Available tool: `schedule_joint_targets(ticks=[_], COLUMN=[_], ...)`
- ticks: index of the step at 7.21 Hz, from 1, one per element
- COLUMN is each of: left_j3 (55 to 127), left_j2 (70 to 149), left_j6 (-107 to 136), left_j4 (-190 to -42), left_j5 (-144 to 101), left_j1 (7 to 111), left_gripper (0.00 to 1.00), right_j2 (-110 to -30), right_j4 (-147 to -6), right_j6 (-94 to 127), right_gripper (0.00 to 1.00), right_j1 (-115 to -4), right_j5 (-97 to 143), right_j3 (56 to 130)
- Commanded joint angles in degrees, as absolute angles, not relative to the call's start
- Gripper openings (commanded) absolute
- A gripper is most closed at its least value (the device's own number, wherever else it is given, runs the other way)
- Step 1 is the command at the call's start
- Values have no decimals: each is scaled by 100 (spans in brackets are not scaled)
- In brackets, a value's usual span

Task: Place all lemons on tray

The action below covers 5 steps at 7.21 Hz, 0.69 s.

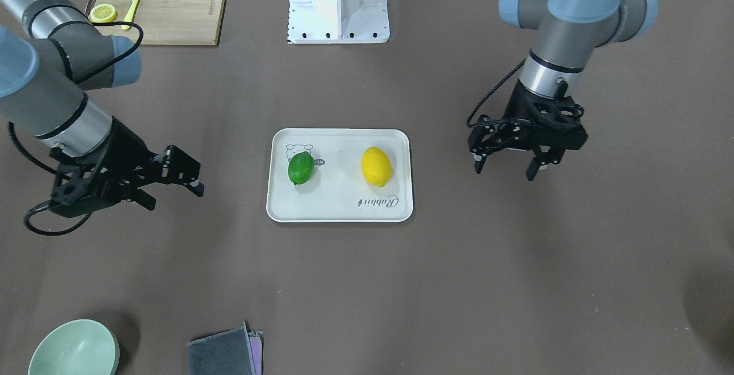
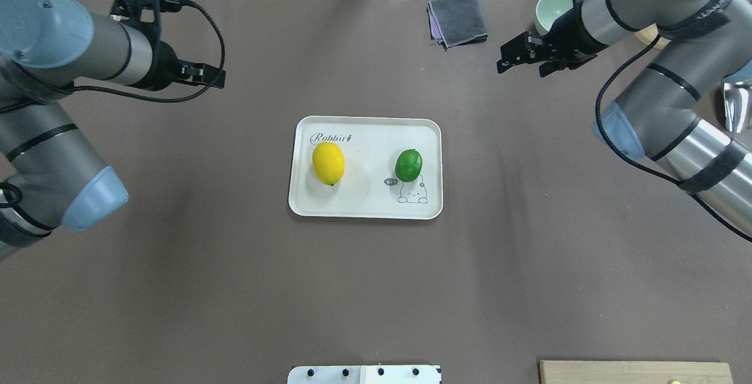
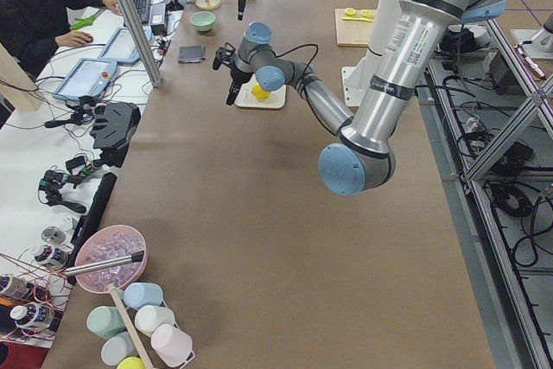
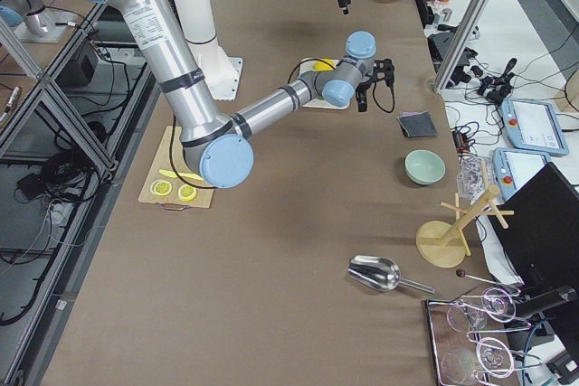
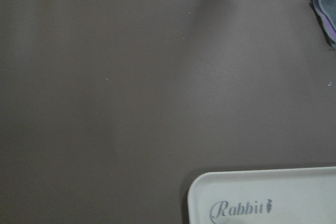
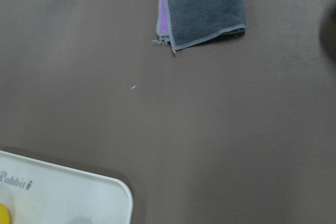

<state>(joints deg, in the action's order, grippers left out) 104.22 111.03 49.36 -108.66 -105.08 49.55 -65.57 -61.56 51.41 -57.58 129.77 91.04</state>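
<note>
Tray (image 1: pixel 342 194) rim seemingly clears 2 lemons (image 1: pixel 377 166) (image 1: pixel 301 168) inside.

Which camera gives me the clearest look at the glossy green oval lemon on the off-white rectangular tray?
Overhead exterior: the glossy green lemon lies whole and unobstructed on the off-white tray. Front-facing shows it almost as clearly. I cannot make it out in either side view; the wrist cameras catch only tray corners.

Overhead and front-facing cameras look down from opposite sides, sharing the tray (image 1: pixel 338 191) — centred.
</note>
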Motion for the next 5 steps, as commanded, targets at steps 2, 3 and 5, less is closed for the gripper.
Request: schedule_joint_targets(ticks=[2, 3, 5], left_j3=[10371, 10362, 10345], left_j2=[9972, 9567, 8784], left_j6=[4562, 3996, 2984], left_j4=[-11658, -11854, -11813], left_j5=[-10599, -11148, -12162], left_j1=[5413, 5771, 6754], left_gripper=[98, 98, 98], right_j2=[-7180, -7503, -8204], right_j4=[-6187, -6179, -6187], right_j6=[3870, 3832, 3064], right_gripper=[100, 100, 100], right_j1=[-6746, -7063, -7268], right_j5=[13759, 13946, 13957], right_j3=[9044, 9105, 9254])
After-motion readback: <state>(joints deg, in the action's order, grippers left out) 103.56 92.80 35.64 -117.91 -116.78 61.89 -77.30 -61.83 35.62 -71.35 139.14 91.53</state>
